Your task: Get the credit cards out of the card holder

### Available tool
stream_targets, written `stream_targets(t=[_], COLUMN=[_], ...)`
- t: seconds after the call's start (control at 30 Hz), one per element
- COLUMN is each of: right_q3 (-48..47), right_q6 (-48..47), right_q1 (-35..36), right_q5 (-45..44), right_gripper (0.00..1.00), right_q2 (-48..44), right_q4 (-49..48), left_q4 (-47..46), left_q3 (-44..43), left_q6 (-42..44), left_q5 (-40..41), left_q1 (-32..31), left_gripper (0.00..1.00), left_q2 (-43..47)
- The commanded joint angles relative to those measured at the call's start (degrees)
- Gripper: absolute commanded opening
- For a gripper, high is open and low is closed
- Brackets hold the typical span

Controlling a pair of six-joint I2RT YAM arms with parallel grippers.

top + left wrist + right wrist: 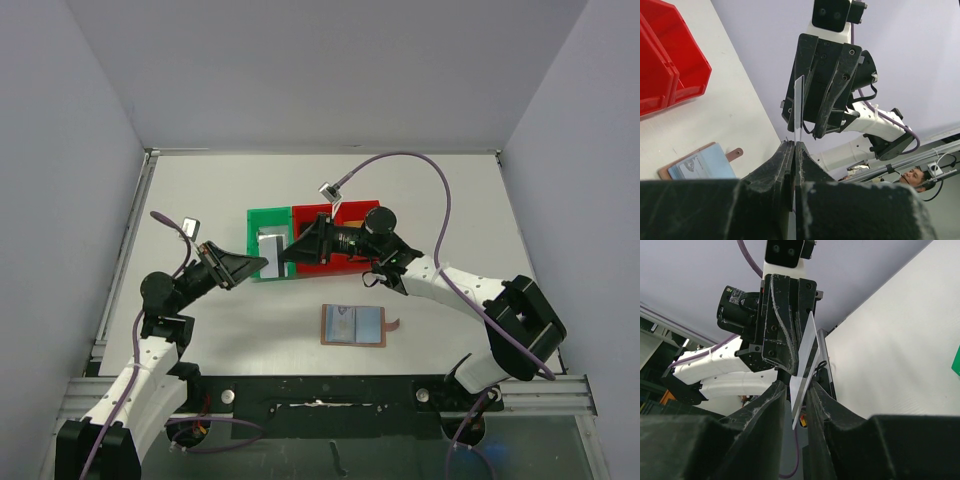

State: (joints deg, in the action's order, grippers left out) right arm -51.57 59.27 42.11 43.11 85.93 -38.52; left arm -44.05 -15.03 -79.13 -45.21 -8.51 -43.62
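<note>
Handover, by the look of it, in mid-air over green bin [258, 220]. Left gripper [262, 264] is clenched on one edge of the silver-grey card [272, 247]. Right gripper [799, 390] straddles the opposite end; it merely brackets it, not pinching yet. Card holder [353, 325] lies open on table [200, 200], well apart from the card. Judged: one card is out but not yet set down. Whether others remain inside is unreadable.

Table [200, 190], bins [256, 216], card holder [353, 325]
</note>
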Motion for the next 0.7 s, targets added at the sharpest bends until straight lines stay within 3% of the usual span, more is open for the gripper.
stream_targets(t=[0.0,0.3,0.57,0.67], right_q3=[-2.1,-3.7,-3.6,-2.7], right_q6=[0.3,-0.1,-1.0,-1.1], right_q1=[0.9,1.9,2.0,1.3], right_q5=[0.3,0.2,-0.5,-0.7], right_gripper=[0.25,0.24,0.11,0.16], right_q2=[-0.1,1.3,0.6,-0.3], right_q4=[-3.4,-2.1,-1.2,-1.1], left_q4=[-3.5,-3.8,-3.8,-3.8], left_q3=[0.2,0.1,0.3,0.5], left_q6=[0.3,0.3,0.1,0.1], left_q5=[0.4,0.5,0.4,0.6], left_q1=[0.3,0.3,0.2,0.2], left_gripper=[0.0,0.0,0.0,0.0], left_q2=[0.6,0.4,0.6,0.8])
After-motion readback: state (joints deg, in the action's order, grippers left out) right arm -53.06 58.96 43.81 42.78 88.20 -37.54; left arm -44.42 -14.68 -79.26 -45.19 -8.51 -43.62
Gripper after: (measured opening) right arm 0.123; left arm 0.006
